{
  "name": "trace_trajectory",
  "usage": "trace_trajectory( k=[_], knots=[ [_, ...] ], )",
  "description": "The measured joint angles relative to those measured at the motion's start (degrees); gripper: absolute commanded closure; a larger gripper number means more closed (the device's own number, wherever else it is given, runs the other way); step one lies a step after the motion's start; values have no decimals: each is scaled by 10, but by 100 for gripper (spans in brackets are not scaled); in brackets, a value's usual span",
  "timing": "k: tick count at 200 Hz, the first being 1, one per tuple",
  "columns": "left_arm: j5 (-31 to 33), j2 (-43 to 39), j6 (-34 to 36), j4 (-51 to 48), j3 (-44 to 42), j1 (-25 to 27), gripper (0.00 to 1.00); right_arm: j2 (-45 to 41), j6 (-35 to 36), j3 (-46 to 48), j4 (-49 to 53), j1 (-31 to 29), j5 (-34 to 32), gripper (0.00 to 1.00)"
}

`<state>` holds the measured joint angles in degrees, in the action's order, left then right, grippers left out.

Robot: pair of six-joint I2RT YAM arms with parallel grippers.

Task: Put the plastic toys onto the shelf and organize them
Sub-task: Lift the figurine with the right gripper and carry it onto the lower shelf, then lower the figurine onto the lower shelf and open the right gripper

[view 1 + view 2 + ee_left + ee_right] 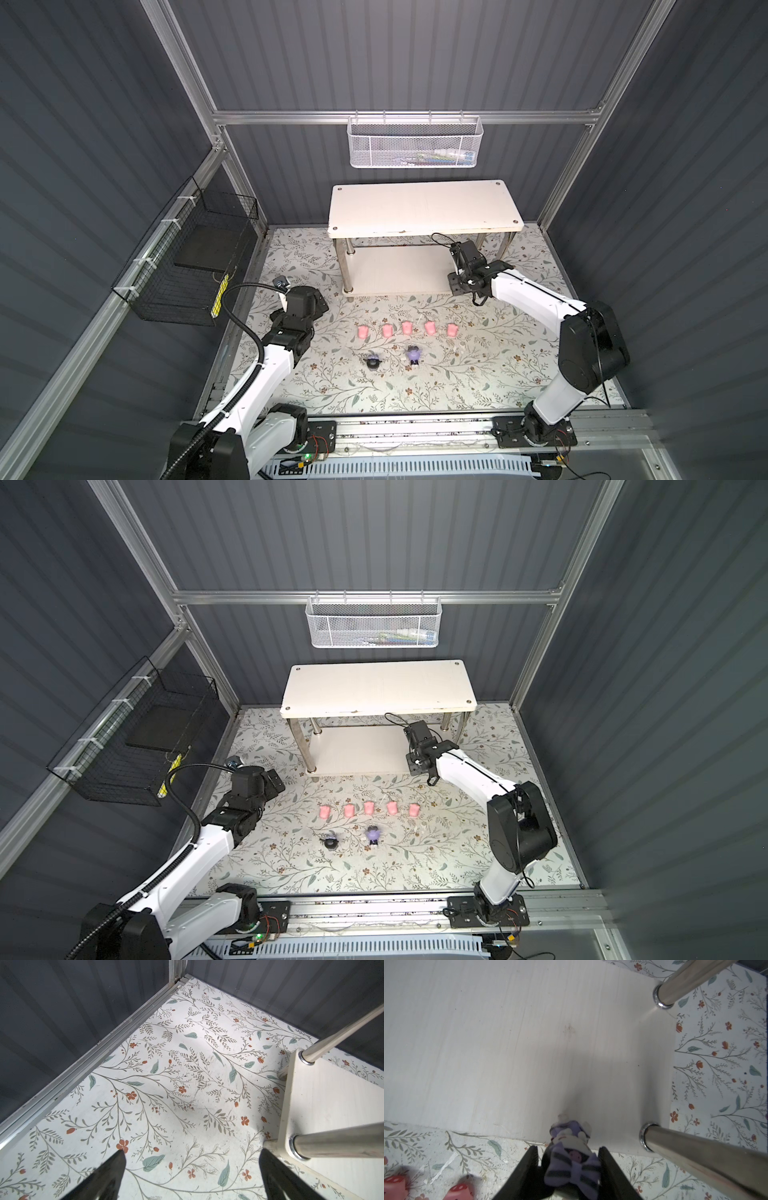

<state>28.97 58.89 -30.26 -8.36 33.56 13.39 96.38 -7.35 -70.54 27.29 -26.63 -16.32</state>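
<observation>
shelf [424,208]: at the back of the mat, top board bare; its lower tier [508,1043] lies straight ahead of the right gripper.
left gripper [192,1152]: spread wide, empty, off the shelf's left end.
right gripper [569,1150]: pinching the lavender toy [571,1165], long axis along the fingers, at the tier's front edge beside the front leg [695,1153].
loose toys: five pink toys [407,328] in a row and two dark toys [414,354], all on the mat.

My left gripper [193,1150] hangs wide open, arm bent, while my right gripper [569,1148], arm stretched forward, pinches a toy [572,1167]
</observation>
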Motion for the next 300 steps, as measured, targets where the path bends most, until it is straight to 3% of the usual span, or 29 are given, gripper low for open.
trace_trajectory(
  k=[199,300],
  knots=[
    [2,0,0,0,-6,0,0,46,14,-44,2,17,22,61],
    [2,0,0,2,-7,0,0,52,14,-45,1,20,27,53]
  ],
)
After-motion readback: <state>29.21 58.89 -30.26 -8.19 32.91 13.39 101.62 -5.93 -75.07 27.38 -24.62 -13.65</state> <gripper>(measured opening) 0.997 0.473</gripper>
